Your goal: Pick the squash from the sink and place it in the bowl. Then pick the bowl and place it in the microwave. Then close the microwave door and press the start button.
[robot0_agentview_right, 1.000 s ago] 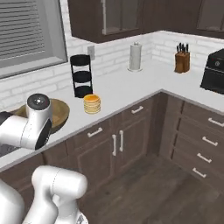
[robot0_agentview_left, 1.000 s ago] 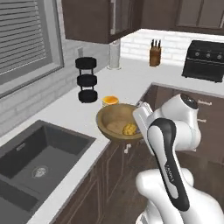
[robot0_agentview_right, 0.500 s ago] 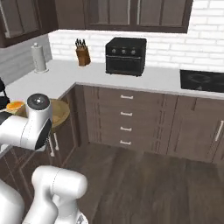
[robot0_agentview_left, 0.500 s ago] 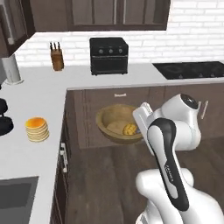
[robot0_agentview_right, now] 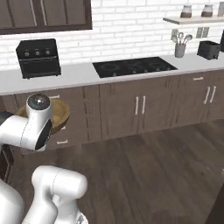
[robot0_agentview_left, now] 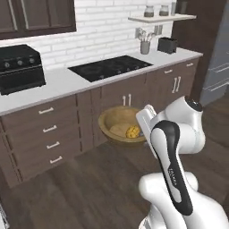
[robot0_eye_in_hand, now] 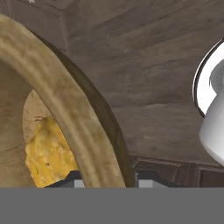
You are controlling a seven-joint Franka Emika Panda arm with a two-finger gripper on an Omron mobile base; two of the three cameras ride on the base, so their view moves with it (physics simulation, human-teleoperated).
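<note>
The white arm is folding up from the base and bending forward at the elbow, its wrist turning down, while the gripper (robot0_eye_in_hand: pixel 106 181) is clamping its two fingers over the rim of the bowl (robot0_agentview_left: pixel 117 120), carrying it in the air.

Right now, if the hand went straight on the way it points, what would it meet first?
The hand already grips the bowl rim; past the rim, probably the wooden floor, though depth is unclear.

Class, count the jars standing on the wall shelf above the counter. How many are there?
2: one jar at the shelf's left end, the other jar just right of it. More may sit beyond the picture's edge.
</note>
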